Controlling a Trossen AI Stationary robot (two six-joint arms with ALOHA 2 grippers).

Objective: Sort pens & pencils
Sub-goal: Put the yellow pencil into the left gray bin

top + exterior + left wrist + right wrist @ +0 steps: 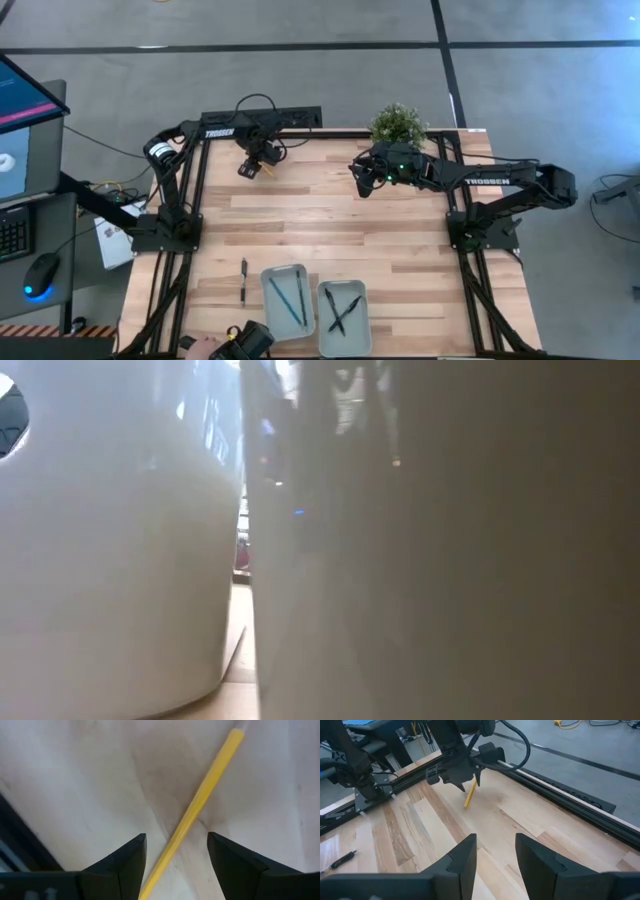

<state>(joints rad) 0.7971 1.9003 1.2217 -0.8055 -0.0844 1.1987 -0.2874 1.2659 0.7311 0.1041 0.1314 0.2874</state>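
we see the left gripper (252, 168) low over the far-left part of the table (400, 240), its jaws released and straddling the yellow pencil (200, 802), which lies flat on the wood between them; nothing is grasped yet. from the right wrist view the same pencil (469, 797) pokes out from under that gripper, close to the table's back rail

the right gripper (362, 180) hovers over the far middle of the table, beside a small plant (398, 124), jaws parted and empty

near the front edge sit two trays. the left tray (270, 300) holds a light blue pencil (279, 295) and what looks like a dark stick beside it; we cannot tell just what that one is. the right tray (358, 325) holds two black pens (342, 312), crossed. one more pen (243, 280) lies loose on the table, just left of the trays

we judge the sort about two thirds done: the yellow pencil and the loose pen are not yet in a tray, and if the dark stick beside the blue pencil is a pen, it is in the wrong tray. the low view is blocked by pale surfaces close to the lens
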